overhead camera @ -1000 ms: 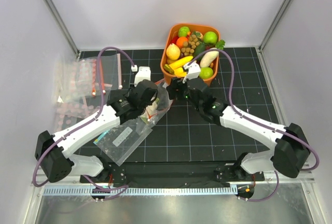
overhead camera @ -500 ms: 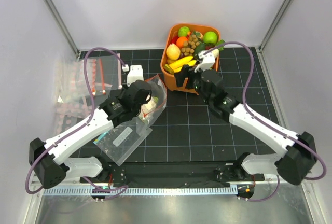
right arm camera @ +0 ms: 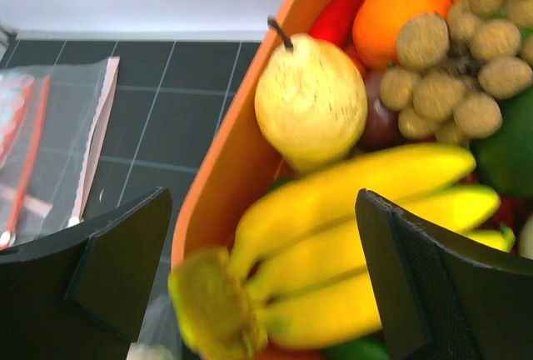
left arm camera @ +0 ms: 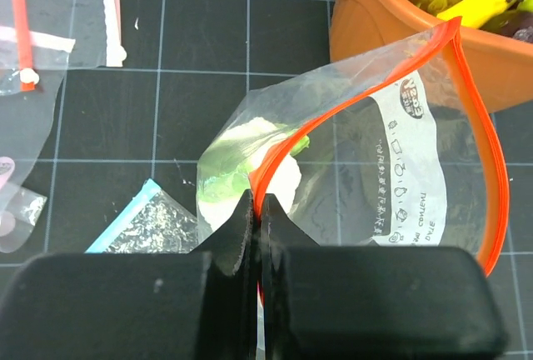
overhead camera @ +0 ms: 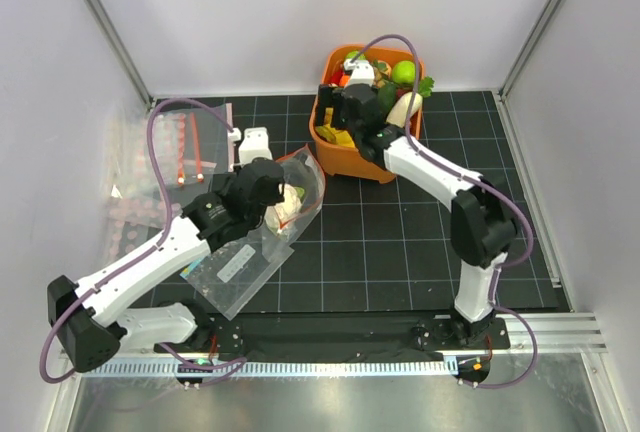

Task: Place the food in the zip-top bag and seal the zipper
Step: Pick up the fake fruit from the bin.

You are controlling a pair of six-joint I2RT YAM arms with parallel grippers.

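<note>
My left gripper (left arm camera: 256, 206) is shut on the red-orange zipper strip (left arm camera: 479, 127) of the clear zip-top bag (left arm camera: 391, 168) and holds its mouth open towards the basket. It shows in the top view (overhead camera: 272, 190). A white cauliflower with green leaves (left arm camera: 250, 156) lies inside the bag (overhead camera: 303, 192). My right gripper (right arm camera: 262, 268) is open and empty, over the orange basket (overhead camera: 345, 157), right above a bunch of yellow bananas (right arm camera: 358, 235). A pale yellow pear-like fruit (right arm camera: 310, 102) and a cluster of brown balls (right arm camera: 462, 52) lie just beyond.
An orange (right arm camera: 404, 6) and green fruits (overhead camera: 404, 72) also fill the basket. Spare clear bags (overhead camera: 160, 152) lie at the left. A bag with a teal strip (left arm camera: 125, 218) lies under my left arm. Enclosure walls close in both sides.
My right gripper has moved from the bag's mouth back to above the basket. My left gripper has kept its hold and shifted the bag slightly left.
</note>
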